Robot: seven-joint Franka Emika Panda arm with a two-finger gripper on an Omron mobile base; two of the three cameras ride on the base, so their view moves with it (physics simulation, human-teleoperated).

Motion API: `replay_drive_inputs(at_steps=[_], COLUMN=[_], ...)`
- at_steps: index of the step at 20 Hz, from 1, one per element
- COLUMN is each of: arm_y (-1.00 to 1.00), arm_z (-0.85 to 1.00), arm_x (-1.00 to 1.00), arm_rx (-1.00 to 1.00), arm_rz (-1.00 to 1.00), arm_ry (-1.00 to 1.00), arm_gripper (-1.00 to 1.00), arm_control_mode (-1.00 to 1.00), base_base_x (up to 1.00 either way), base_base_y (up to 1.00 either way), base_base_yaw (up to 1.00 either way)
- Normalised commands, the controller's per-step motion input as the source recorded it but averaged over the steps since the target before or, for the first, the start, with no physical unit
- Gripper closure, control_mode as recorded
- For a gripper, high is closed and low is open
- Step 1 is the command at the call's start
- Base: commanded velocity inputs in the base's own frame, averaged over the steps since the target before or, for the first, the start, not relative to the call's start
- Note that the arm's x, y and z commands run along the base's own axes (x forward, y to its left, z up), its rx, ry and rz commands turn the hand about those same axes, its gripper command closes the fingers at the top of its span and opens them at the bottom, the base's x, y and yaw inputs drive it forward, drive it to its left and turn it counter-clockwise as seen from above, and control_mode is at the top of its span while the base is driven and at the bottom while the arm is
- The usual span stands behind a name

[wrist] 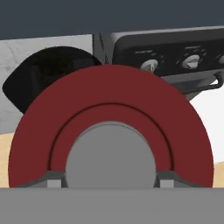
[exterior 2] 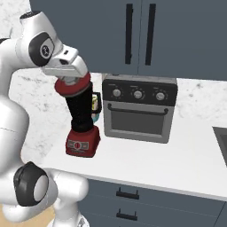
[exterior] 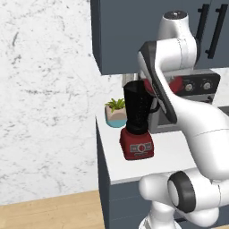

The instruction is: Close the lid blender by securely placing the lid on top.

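Above blender (exterior 2: 82, 116), pincer (exterior 2: 67, 83) holding lid (wrist: 111, 131), no legible writing

Oven (exterior 2: 139, 113) is sitting on the white counter (exterior 2: 177, 164), small plant (exterior: 116, 112) standing near the wall.

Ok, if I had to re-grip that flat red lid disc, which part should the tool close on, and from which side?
Close on the raised grey centre knob of the flat red lid disc, coming straight at its flat face. In the hand view the tool sits that way now, one tip on each side of the knob; the thin rim offers little.
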Motion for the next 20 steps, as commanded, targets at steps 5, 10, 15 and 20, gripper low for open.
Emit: replay_drive_inputs(at_steps=[5, 10, 15, 20], arm_y=[0.18, 0.04, 0.0, 0.02], arm_z=[-0.23, -0.11, 0.0, 0.01], arm_x=[0.04, 0.32, 0.36, 0.41], arm_rx=[0.11, 0.09, 0.01, 0.0], arm_rz=[0.01, 0.0, 0.0, 0.0], arm_ry=[0.0, 0.0, 0.0, 0.0], arm_gripper=[1.0, 1.0, 1.0, 1.0], arm_control_mode=[-1.0, -1.0, -1.0, -1.0], base_base_x=[0.0, 0.0, 0.0, 0.0], base_base_y=[0.0, 0.0, 0.0, 0.0], base_base_yaw=[0.0, 0.0, 0.0, 0.0])
